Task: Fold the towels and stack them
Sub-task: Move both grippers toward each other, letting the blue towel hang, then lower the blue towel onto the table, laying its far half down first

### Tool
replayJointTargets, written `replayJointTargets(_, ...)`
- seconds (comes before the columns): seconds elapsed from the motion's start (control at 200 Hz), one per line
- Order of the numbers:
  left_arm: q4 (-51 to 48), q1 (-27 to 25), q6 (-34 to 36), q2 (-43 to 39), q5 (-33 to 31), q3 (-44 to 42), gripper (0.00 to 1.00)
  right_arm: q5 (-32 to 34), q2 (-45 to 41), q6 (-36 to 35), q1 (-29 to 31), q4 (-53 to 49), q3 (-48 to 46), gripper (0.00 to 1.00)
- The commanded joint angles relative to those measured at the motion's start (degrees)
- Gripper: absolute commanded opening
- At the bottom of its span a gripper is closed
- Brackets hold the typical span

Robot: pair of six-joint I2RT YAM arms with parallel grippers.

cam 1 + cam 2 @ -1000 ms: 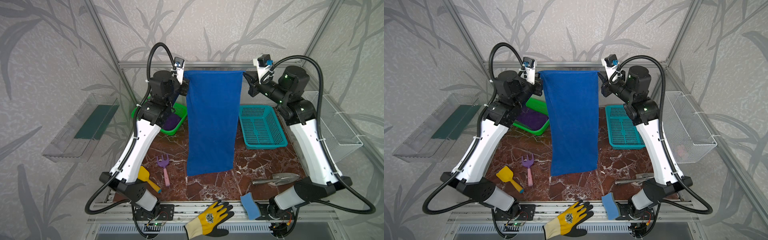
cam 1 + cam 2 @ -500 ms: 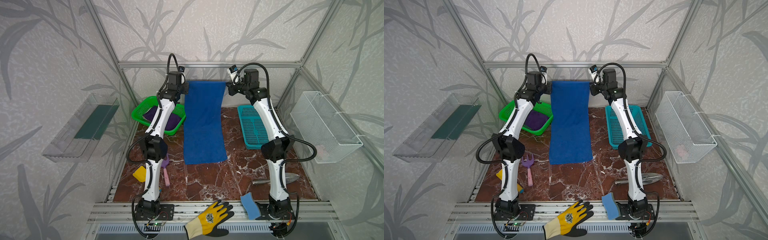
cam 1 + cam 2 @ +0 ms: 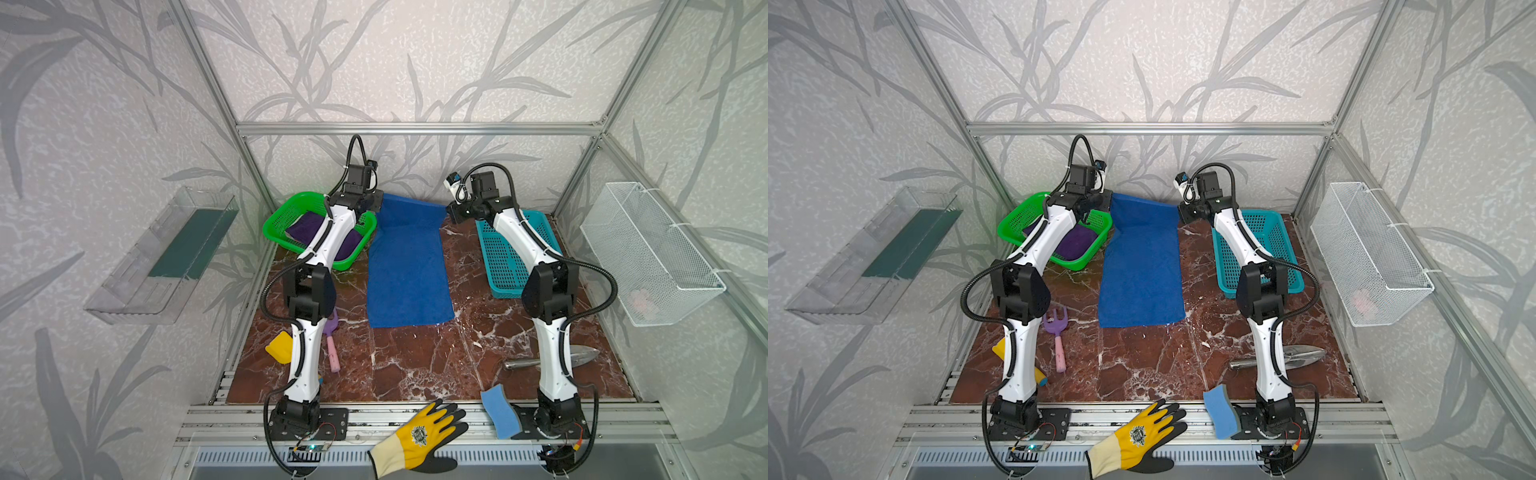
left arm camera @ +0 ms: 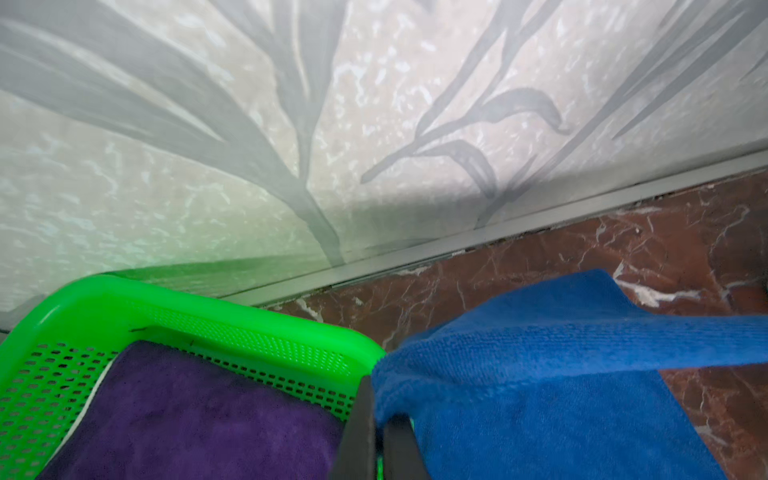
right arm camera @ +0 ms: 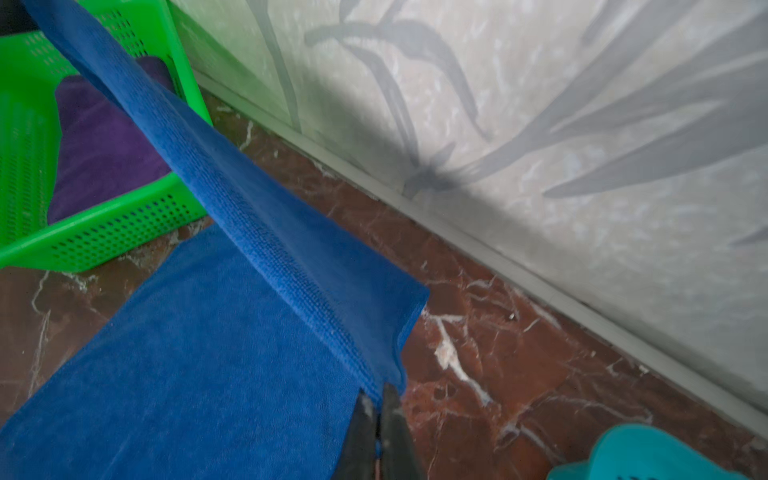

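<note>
The left gripper (image 4: 377, 401) is clamped tight on one far corner of the blue towel (image 3: 409, 274) and the right gripper (image 5: 376, 392) pinches the other. From them the cloth slopes down flat onto the counter (image 3: 415, 365). Just beside the left gripper, the green basket (image 3: 282, 212) holds a purple towel (image 3: 305, 226). The teal basket (image 3: 505, 266) sits just beside the right gripper.

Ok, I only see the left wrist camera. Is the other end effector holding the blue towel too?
Observer: Yes, the right end effector is shut on the other far corner of the blue towel.
Operator: Is the whole towel up in the air?
Observer: No, most of it lies flat on the table, reaching toward the front.
Operator: Is there another basket?
Observer: Yes, a teal basket stands right of the towel.
</note>
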Motion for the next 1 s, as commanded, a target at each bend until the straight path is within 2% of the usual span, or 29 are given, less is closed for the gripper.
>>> replayJointTargets(0.0, -0.9, -0.5, 2.3, -6.6, -0.8, -3.7, 0.0, 0.3, -7.9, -1.1, -0.6, 4.8, -5.3, 0.0)
replayJointTargets(0.205, -3.4, -0.5, 6.1, -11.8, 0.0, -8.3, 0.0, -1.0, -12.8, 0.7, -3.0, 6.7, -11.6, 0.0)
replayJointTargets(0.5, -10.4, -0.5, 10.2, -11.8, -0.5, -2.8, 0.0, -2.8, -16.3, 0.6, -3.6, 6.9, -14.6, 0.0)
replayJointTargets(0.74, -15.9, -0.5, 15.9, -13.0, 1.1, -2.8, 0.0, -2.8, -17.8, -1.0, -3.6, 6.9, -17.7, 0.0)
replayJointTargets(0.835, -16.8, -0.5, 16.9, -15.0, 2.0, -6.7, 0.0, -3.5, -18.9, -2.1, -3.7, 6.9, -20.2, 0.0)
replayJointTargets(0.995, -10.5, -1.0, 15.3, -21.3, 1.9, -20.6, 0.0, -5.3, -21.3, -3.0, -3.6, 7.1, -26.1, 0.0)
